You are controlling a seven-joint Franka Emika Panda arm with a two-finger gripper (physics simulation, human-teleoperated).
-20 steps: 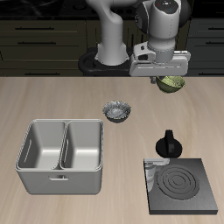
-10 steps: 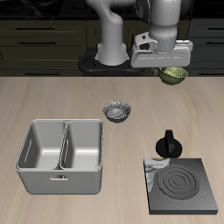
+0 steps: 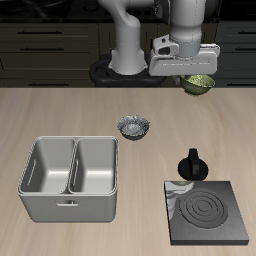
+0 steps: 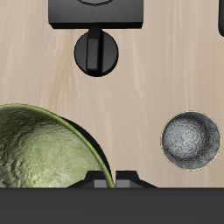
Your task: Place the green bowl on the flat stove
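The green bowl (image 3: 200, 84) hangs in the air above the back of the table, and my gripper (image 3: 192, 78) is shut on its rim. In the wrist view the green bowl (image 4: 44, 156) fills the area beside my fingers (image 4: 128, 179), its mottled glossy inside facing up. The flat stove (image 3: 208, 214) lies near the table's front edge, black with dark burner rings, and its black knob (image 3: 192, 165) sits at the stove's back edge. The wrist view shows that knob (image 4: 96, 52) and one edge of the flat stove (image 4: 96, 10) well away from the bowl.
A dark grey-blue patterned bowl (image 3: 133, 127) sits on the table mid-way back, seen also in the wrist view as the dark bowl (image 4: 190, 140). A grey two-compartment metal basin (image 3: 70, 205) stands near the front edge, away from the stove.
Over the last second my gripper rose with the green bowl and shifted a little sideways. In the last half second it barely moved.
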